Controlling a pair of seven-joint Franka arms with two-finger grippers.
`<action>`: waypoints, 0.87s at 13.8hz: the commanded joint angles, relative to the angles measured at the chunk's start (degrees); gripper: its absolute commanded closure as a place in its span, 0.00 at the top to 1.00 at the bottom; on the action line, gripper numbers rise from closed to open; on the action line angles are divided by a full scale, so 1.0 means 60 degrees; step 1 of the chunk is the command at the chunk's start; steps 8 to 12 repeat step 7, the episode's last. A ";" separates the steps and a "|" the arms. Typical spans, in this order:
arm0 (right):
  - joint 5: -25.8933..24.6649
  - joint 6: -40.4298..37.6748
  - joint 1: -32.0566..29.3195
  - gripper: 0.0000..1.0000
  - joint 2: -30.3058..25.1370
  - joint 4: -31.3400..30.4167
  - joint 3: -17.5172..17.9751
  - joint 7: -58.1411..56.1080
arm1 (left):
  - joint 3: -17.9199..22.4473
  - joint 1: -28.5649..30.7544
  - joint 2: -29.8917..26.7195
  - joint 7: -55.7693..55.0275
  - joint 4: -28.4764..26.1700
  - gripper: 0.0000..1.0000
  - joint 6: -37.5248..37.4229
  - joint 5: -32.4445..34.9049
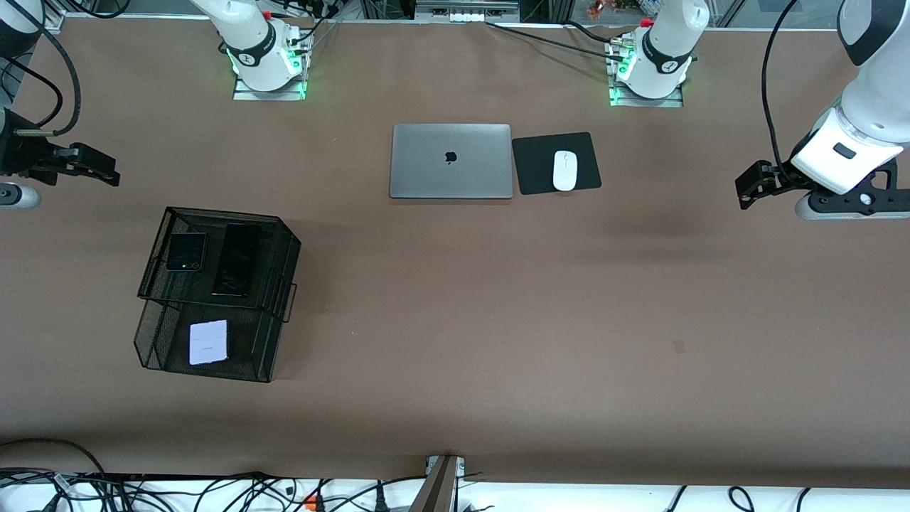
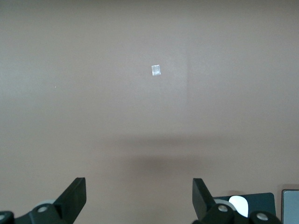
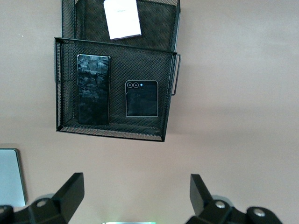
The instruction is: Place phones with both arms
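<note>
A black mesh two-tier tray (image 1: 281,284) stands toward the right arm's end of the table. Its upper tier holds the small squarish black phone (image 1: 186,252) and the long slim black slab (image 1: 236,259) side by side. Its lower tier, nearer the front camera, holds the pale lavender-white phone (image 1: 209,342). All three show in the right wrist view: slab (image 3: 93,89), small black phone (image 3: 141,98), pale phone (image 3: 122,17). My right gripper (image 1: 106,174) is open and empty, up by the table's end. My left gripper (image 1: 745,192) is open and empty over bare table at the other end.
A shut silver laptop (image 1: 451,161) lies mid-table near the robot bases. Beside it a white mouse (image 1: 564,170) sits on a black pad (image 1: 533,167). A small tape mark (image 1: 679,346) is on the brown tabletop. Cables run along the front edge.
</note>
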 commanded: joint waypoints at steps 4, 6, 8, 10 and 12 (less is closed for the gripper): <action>0.0003 -0.0071 -0.0190 1.00 -0.0190 -0.0186 0.0172 0.0135 | 0.0099 -0.0100 0.0075 0.0033 0.0213 1.00 -0.0150 -0.0196; 0.0018 -0.0086 -0.0190 1.00 -0.0190 -0.0186 0.0172 0.0208 | 0.0084 -0.0114 0.0134 0.0033 0.0227 1.00 -0.0121 -0.0196; 0.0003 -0.0086 -0.0190 1.00 -0.0190 -0.0186 0.0158 0.0194 | 0.0084 -0.0100 0.0134 0.0033 0.0227 1.00 -0.0121 -0.0196; 0.0003 -0.0086 -0.0190 1.00 -0.0190 -0.0186 0.0158 0.0194 | 0.0084 -0.0100 0.0134 0.0033 0.0227 1.00 -0.0121 -0.0196; 0.0003 -0.0086 -0.0190 1.00 -0.0190 -0.0186 0.0158 0.0194 | 0.0084 -0.0100 0.0134 0.0033 0.0227 1.00 -0.0121 -0.0196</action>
